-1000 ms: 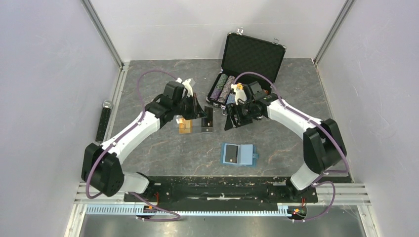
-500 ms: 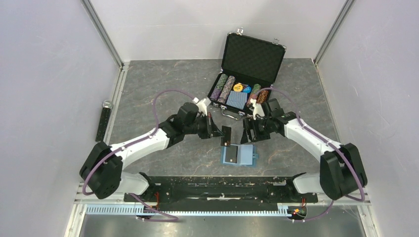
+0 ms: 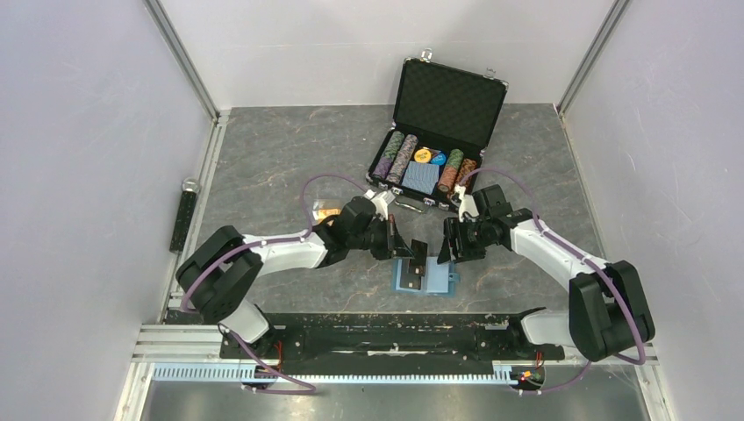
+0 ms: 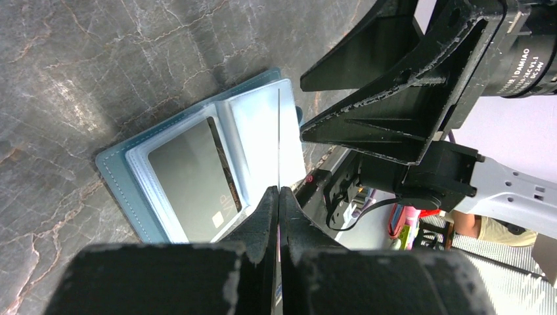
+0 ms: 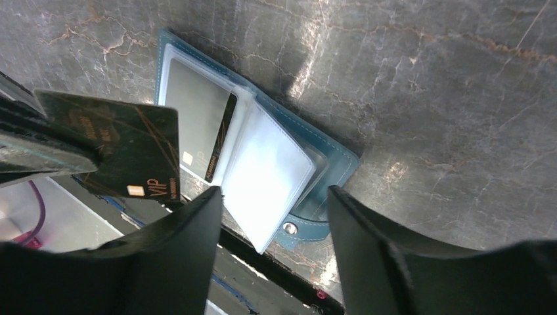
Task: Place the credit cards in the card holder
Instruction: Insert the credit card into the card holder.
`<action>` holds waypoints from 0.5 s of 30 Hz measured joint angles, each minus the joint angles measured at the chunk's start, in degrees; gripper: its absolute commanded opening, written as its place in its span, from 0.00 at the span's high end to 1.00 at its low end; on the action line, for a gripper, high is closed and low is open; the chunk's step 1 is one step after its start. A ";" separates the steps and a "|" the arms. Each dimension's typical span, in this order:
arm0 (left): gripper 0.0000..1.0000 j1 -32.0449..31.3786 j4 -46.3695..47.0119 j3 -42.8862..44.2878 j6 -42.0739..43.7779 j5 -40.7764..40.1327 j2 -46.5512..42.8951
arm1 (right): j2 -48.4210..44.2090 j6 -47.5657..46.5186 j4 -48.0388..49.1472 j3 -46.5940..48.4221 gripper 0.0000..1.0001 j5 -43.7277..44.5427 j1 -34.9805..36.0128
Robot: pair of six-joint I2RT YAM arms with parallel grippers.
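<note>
Status: L gripper point(image 4: 278, 197) clamped shut on black credit card w/ gold lines point(image 5: 125, 154). I see the card edge-on in my L wrist view, hanging over the small open teal-blue leather-like card holder point(image 5: 340, 156). Can't tell if the card's lower edge touches the holder. Holder lies flat on grey marbled table point(image 3: 263, 149), clear pockets up, snap tab on its R side. Black card sits in holder's L pocket. R gripper point(image 3: 449, 248) hovers just above holder's R half, jaws apart, nothing btwn them. Orange-gold card point(image 3: 328, 213) lies flat well to holder's far L, beside L arm. Big black metal-edged case point(image 3: 452, 96) stands open w/ poker chip rows point(image 3: 399, 153), well behind holder.
</note>
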 measured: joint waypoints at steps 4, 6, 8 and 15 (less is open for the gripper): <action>0.98 -0.04 1.55 0.00 0.00 0.13 2.45 | 0.46 0.13 0.17 -0.96 0.52 -0.13 -0.42; 0.98 -0.07 1.77 0.00 -0.02 0.15 3.23 | 0.87 0.13 0.31 -1.29 0.54 -0.13 -0.42; 0.98 -0.07 2.14 0.00 -0.02 0.17 3.82 | 1.22 0.11 0.48 -1.79 0.57 -0.13 -0.42; 0.98 -0.07 3.54 -0.04 -0.02 0.35 4.94 | 2.29 0.11 1.44 -3.82 0.65 -0.11 -0.42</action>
